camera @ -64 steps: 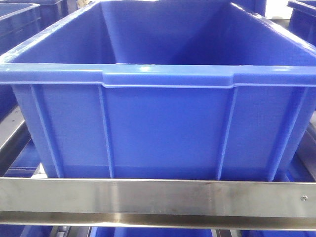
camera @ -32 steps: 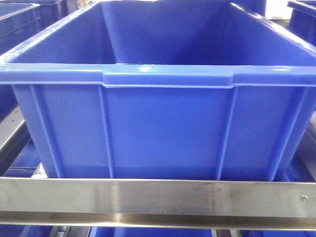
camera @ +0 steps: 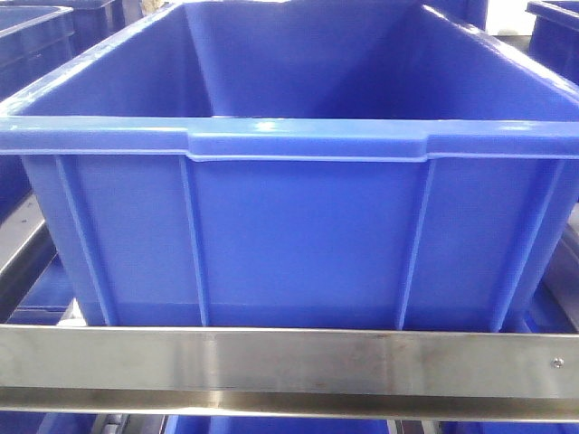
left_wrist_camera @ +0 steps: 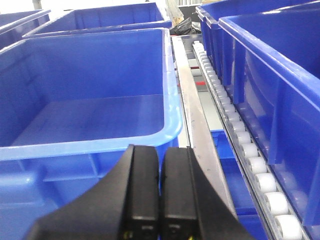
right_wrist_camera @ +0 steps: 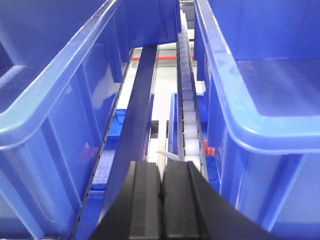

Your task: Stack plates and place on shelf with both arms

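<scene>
The plates are out of view in every frame. The shelf shows as a steel rail (camera: pixel 289 362) running across the bottom of the front view. My left gripper (left_wrist_camera: pixel 161 155) is shut with nothing between its black fingers; it hangs just before the near right corner of an empty blue bin (left_wrist_camera: pixel 90 115). My right gripper (right_wrist_camera: pixel 162 167) is also shut and empty, hovering over the gap between two blue bins, above a roller track (right_wrist_camera: pixel 189 115).
A large empty blue bin (camera: pixel 289 226) fills the front view, resting on the shelf behind the steel rail. In the left wrist view a steel rail (left_wrist_camera: pixel 192 110), a white roller track (left_wrist_camera: pixel 235 130) and further blue bins (left_wrist_camera: pixel 280 75) stand to the right. Blue bins (right_wrist_camera: pixel 60 100) (right_wrist_camera: pixel 265 100) flank the right gripper.
</scene>
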`<action>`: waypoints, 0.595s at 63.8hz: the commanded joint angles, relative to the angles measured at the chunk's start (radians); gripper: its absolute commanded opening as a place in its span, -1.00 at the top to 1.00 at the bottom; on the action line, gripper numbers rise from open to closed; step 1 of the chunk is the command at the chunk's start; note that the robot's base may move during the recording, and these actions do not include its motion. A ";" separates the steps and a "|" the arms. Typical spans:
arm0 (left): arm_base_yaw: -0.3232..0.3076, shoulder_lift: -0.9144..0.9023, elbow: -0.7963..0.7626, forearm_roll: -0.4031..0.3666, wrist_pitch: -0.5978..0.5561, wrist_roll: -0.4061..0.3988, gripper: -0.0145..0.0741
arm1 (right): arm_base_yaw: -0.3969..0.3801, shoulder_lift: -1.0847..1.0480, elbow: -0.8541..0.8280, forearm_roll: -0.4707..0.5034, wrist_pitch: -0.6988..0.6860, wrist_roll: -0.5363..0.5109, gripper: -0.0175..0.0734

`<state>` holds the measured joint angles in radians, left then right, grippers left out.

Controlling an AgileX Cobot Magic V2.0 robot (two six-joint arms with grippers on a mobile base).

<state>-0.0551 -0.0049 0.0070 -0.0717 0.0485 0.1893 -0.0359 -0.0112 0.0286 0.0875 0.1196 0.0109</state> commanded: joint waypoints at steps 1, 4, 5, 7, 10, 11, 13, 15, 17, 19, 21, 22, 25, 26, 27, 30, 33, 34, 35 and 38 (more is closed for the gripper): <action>0.001 -0.022 0.004 -0.011 -0.094 -0.035 0.49 | -0.004 -0.019 0.001 -0.010 -0.084 -0.011 0.52; 0.001 -0.022 0.004 -0.011 -0.094 -0.040 0.49 | -0.004 -0.019 0.001 -0.010 -0.084 -0.011 0.52; 0.001 -0.022 0.004 -0.011 -0.094 -0.040 0.49 | -0.004 -0.019 0.001 -0.010 -0.084 -0.011 0.52; 0.001 -0.022 0.004 -0.011 -0.094 -0.040 0.49 | -0.004 -0.019 0.001 -0.010 -0.084 -0.011 0.52; 0.001 -0.022 0.004 -0.011 -0.094 -0.040 0.49 | -0.004 -0.019 0.001 -0.010 -0.084 -0.011 0.52; 0.001 -0.022 0.004 -0.011 -0.094 -0.040 0.49 | -0.004 -0.019 0.001 -0.010 -0.084 -0.011 0.52; 0.001 -0.022 0.004 -0.011 -0.094 -0.040 0.49 | -0.004 -0.019 0.001 -0.010 -0.084 -0.011 0.52; 0.001 -0.022 0.004 -0.011 -0.094 -0.040 0.49 | -0.004 -0.019 0.001 -0.010 -0.084 -0.011 0.52; 0.001 -0.022 0.004 -0.011 -0.094 -0.040 0.49 | -0.004 -0.019 0.001 -0.010 -0.084 -0.011 0.52; 0.001 -0.022 0.004 -0.011 -0.094 -0.040 0.49 | -0.004 -0.019 0.001 -0.010 -0.084 -0.011 0.52; 0.001 -0.022 0.004 -0.011 -0.094 -0.040 0.49 | -0.004 -0.019 0.001 -0.010 -0.084 -0.011 0.52; 0.001 -0.022 0.004 -0.011 -0.094 -0.040 0.49 | -0.004 -0.019 0.001 -0.010 -0.084 -0.011 0.52; 0.001 -0.022 0.004 -0.011 -0.094 -0.040 0.49 | -0.004 -0.019 0.001 -0.010 -0.084 -0.011 0.52; 0.001 -0.022 0.004 -0.011 -0.094 -0.040 0.49 | -0.004 -0.019 0.001 -0.010 -0.084 -0.011 0.52; 0.001 -0.022 0.004 -0.011 -0.094 -0.040 0.49 | -0.004 -0.019 0.001 -0.010 -0.084 -0.011 0.52; 0.001 -0.022 0.004 -0.011 -0.094 -0.040 0.49 | -0.004 -0.019 0.001 -0.010 -0.084 -0.011 0.52; 0.001 -0.022 0.004 -0.011 -0.094 -0.040 0.49 | -0.004 -0.019 0.001 -0.010 -0.084 -0.011 0.52; 0.001 -0.022 0.004 -0.011 -0.094 -0.040 0.49 | -0.004 -0.019 0.001 -0.010 -0.084 -0.011 0.52; 0.001 -0.022 0.004 -0.011 -0.094 -0.040 0.49 | -0.004 -0.019 0.001 -0.010 -0.084 -0.011 0.52; 0.001 -0.022 0.004 -0.011 -0.094 -0.040 0.49 | -0.004 -0.019 0.001 -0.010 -0.084 -0.011 0.52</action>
<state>-0.0551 -0.0049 0.0070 -0.0717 0.0461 0.1623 -0.0359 -0.0112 0.0286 0.0875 0.1196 0.0109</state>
